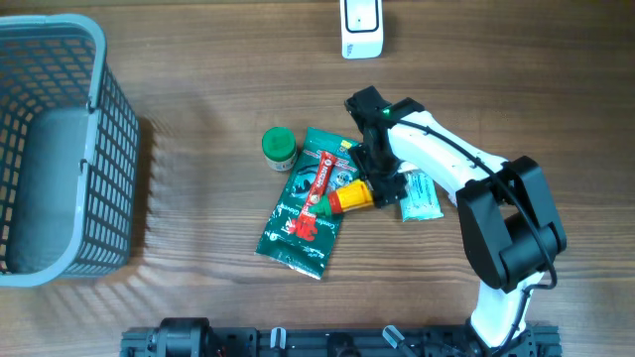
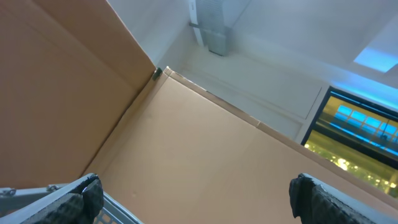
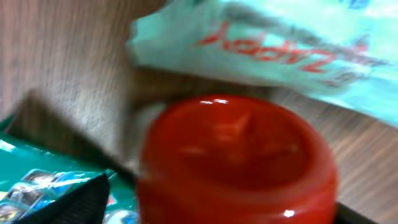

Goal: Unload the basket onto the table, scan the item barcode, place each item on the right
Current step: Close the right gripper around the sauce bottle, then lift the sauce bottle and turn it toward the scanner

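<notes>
Wooden table (image 1: 198,79) fills the overhead view, with a grey-blue basket (image 1: 60,149) at far left. At centre a red and yellow bottle (image 1: 349,195) with a green tip lies on a green pouch (image 1: 298,223). The right gripper (image 1: 377,186) is at the bottle; its grip cannot be told. A white scanner (image 1: 361,30) stands top centre. The left gripper (image 2: 196,194) gapes wide, empty.

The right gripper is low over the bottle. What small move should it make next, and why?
Probably close the right gripper on the bottle. Its red base sits large between the fingers in the wrist view. The bottle lies partly on the green packet, apart from the scanner, so it likely needs a grip before any lift.
</notes>
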Robot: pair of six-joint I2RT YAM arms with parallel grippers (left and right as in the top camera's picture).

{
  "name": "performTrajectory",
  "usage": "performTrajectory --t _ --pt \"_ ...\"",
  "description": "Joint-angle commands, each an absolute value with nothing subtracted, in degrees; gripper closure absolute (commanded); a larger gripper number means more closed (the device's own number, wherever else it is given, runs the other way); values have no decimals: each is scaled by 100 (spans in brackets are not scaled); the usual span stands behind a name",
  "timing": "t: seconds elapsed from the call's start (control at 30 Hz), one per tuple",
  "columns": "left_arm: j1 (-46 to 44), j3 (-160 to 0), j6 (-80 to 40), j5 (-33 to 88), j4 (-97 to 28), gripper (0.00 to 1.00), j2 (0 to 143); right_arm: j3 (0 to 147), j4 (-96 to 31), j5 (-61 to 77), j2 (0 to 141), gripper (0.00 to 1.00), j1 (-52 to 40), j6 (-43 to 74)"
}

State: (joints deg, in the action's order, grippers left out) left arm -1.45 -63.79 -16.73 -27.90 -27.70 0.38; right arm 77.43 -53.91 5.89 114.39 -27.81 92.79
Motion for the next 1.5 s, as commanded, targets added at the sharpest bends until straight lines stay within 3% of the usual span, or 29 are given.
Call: performTrajectory --t 0.0,0.1,0.33,0.5,0.83,1.17,1.33,1.47 --pt "-178 -6357 -1745 -2836 -2773 0 30 7640 -5299 742 11303 19 -2794 9011" --pt "-178 -6357 -1745 -2836 -2770 0 30 7408 -5258 740 11306 26 -2794 9485" --pt "-377 -6357 -2064 -2838 -2814 0 30 6641 -4661 956 11303 61 -2794 9459" --pt "-486 -6357 -2064 -2838 -2816 0 30 6641 -4751 1822 11209 78 -2624 9459" --pt "-561 -6147 -2333 -2751 -2884 0 30 6641 -5942 3795 10036 75 -1706 8903" --pt "-637 -4873 -3658 -2661 -2705 0 30 6641 -7196 5282 9791 74 -1588 6326" --pt "-637 -4399 -2049 -840 -2646 0 30 6641 -7299 5260 9791 74 -1588 5811" --pt "-637 -4018 -1970 -871 -2716 0 38 6641 -7380 5262 9791 74 -1588 5704"
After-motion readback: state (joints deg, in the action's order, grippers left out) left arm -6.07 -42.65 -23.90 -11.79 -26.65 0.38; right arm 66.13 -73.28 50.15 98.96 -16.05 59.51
